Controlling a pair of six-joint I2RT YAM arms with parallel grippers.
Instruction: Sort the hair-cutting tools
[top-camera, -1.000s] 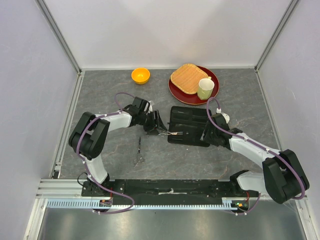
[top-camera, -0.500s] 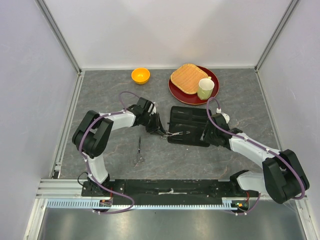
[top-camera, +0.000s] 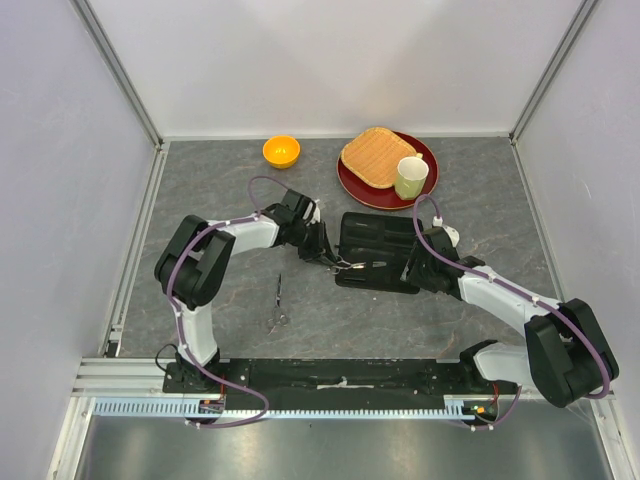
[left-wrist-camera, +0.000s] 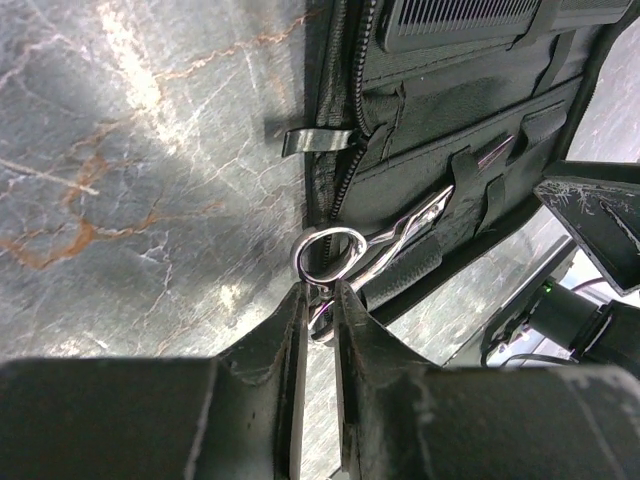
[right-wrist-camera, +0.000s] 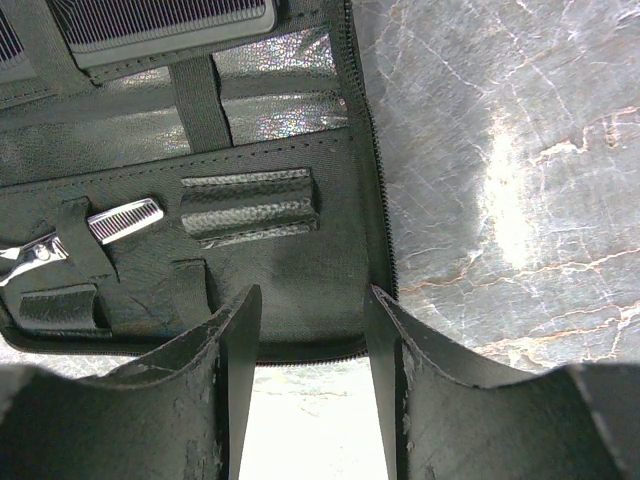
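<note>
desk (top-camera: 200, 180): grey marble-look top, pale and rust-brown veins | walls (top-camera: 330, 60): plain pale panels at left, back and right | posts (top-camera: 118, 70): bare aluminium, slanting up the two back corners | near edge: aluminium rail (top-camera: 115, 375), slotted cable duct (top-camera: 140, 407) just below | light: soft, from above; bright glare patches on desk in both wrist views

In the left wrist view the scissors (left-wrist-camera: 390, 225) run under one strap of the case (left-wrist-camera: 440, 120), blades partly covered; their lower ring (only a sliver shows) is hidden between the left gripper (left-wrist-camera: 318, 292) fingers; the comb (left-wrist-camera: 455, 14) is cut off by the top edge; overhead, the second scissors (top-camera: 279, 303) are too small to detail.
</note>
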